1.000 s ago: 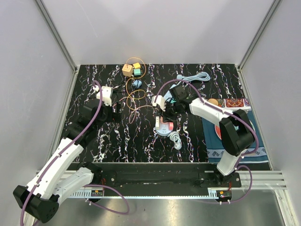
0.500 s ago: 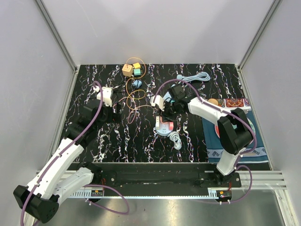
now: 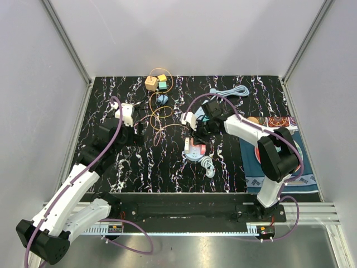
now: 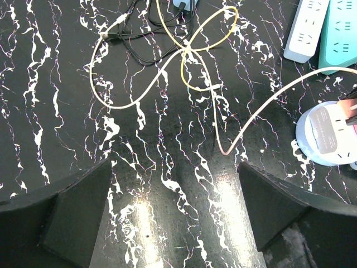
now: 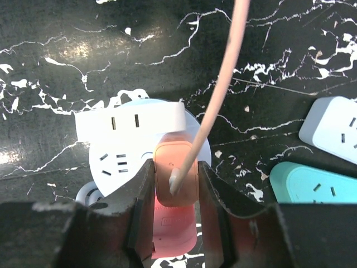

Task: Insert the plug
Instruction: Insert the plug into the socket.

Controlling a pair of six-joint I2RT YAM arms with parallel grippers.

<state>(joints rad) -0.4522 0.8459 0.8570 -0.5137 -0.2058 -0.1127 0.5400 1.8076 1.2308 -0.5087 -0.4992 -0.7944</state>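
Observation:
A salmon-pink plug (image 5: 175,176) sits between the fingers of my right gripper (image 5: 174,167), which is shut on it. The plug's pale pink cable (image 5: 223,72) runs up and away. The plug hangs just over a round white socket (image 5: 111,151) with a pink section, at its right part; whether its pins are in, I cannot tell. In the top view the right gripper (image 3: 198,134) is above that round socket (image 3: 194,152) at mid-table. My left gripper (image 4: 174,164) is open over bare table to the left (image 3: 135,125), with the round socket (image 4: 326,137) far off to its right.
A white power strip (image 5: 332,128) and a teal one (image 5: 312,187) lie behind the socket. Yellow cable (image 4: 189,50) and black cable (image 4: 139,44) loop ahead of the left gripper. Coloured cubes (image 3: 156,82), a blue-grey cable (image 3: 231,91) and a patterned mat (image 3: 279,162) lie further off.
The right gripper with the plug has shifted only very slightly over the round socket. The left arm has not moved.

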